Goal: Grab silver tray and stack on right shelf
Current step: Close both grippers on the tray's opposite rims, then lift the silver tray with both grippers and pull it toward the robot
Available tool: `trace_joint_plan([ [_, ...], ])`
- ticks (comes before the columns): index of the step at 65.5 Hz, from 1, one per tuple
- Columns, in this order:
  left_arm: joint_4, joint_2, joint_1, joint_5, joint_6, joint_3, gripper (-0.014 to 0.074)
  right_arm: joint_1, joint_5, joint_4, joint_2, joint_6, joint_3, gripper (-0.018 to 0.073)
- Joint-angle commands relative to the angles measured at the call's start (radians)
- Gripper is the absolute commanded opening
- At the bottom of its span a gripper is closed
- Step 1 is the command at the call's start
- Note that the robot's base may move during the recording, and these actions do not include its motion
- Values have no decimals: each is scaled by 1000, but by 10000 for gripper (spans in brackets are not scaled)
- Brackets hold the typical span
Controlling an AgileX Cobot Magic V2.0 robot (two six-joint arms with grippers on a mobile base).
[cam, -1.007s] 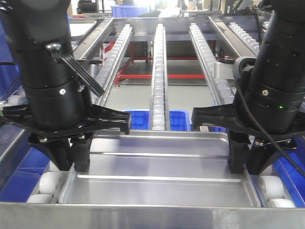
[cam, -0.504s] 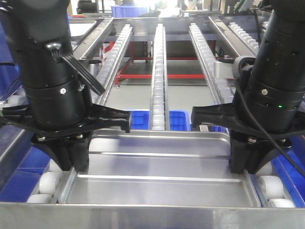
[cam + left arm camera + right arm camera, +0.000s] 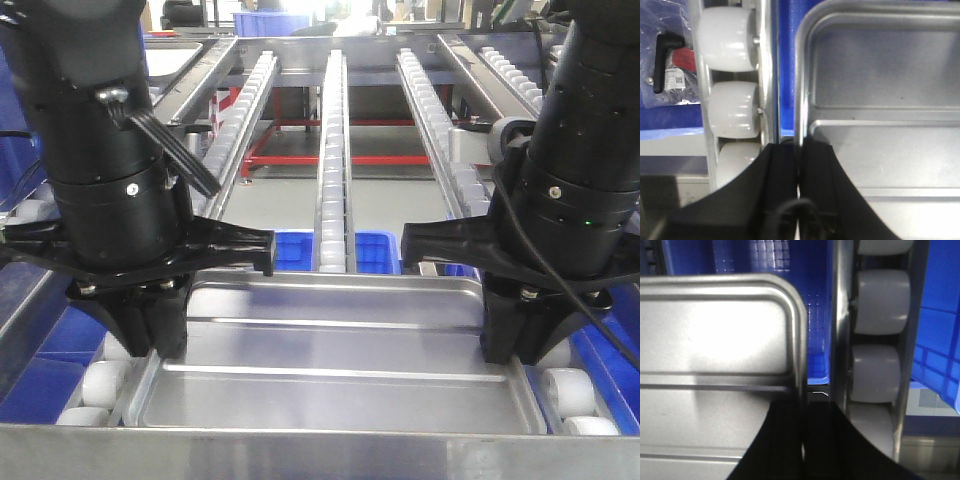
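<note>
**Front view.** A shiny, shallow rectangular silver tray (image 3: 335,370) with two long raised ribs across its floor sits at the near end of a steel-framed sloping shelf (image 3: 335,150) fitted with rails of small white rollers. The silver tray lies between the two outer rails, just behind the flat steel front lip (image 3: 320,455). The black left gripper (image 3: 150,335) is clenched on the tray's left rim. The black right gripper (image 3: 520,340) is clenched on its right rim. A second ago each pair of fingers stood apart, straddling the rim. Half a second ago they had closed, and nothing has visibly shifted since (the tray lies in the same spot). A blue plastic crate (image 3: 290,250) shows below the rails.

**Left wrist view.** The left gripper (image 3: 799,155) has its two black fingers pressed together around the thin left rim of the silver tray (image 3: 880,100), one finger inside and one outside. Just beside the rim, across a narrow blue gap, runs a rail of white rollers (image 3: 730,110). Farther left lies a clear plastic bag (image 3: 670,60) with a black handle and a red label inside.

**Right wrist view.** The right gripper (image 3: 802,440) grips the right rim of the silver tray (image 3: 715,340) in the same way, near a rounded corner. White rollers (image 3: 880,300) stand just beyond, with the blue crate (image 3: 810,290) beneath.
</note>
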Motion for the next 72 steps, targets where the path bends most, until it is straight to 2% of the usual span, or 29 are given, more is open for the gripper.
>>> trace_joint_plan([
  [1,31,-58,-2,24,-2,-61,-91,-6,28,0,-54,-8,-56,53],
  [9,34,-98,-2,130,-2,-125,-91,-6,120,0,-99,-9,-117,53],
  [21,0,-204,-20,172,-4,-120,-91,6,213,0,-203,11,-132,55],
  [29,-4,-278,-59,216,-63,-82,-91,43,279,0,-270,31,-130,55],
  [39,30,-373,-145,256,-185,18,-91,128,356,2,-348,115,-108,55],
  [51,38,-475,-261,283,-319,125,-91,250,374,2,-447,215,-29,55],
  [62,90,-527,-365,378,-431,152,-91,340,381,1,-493,304,23,58],
  [72,116,-551,-469,415,-534,158,-91,425,386,-8,-515,393,65,57],
])
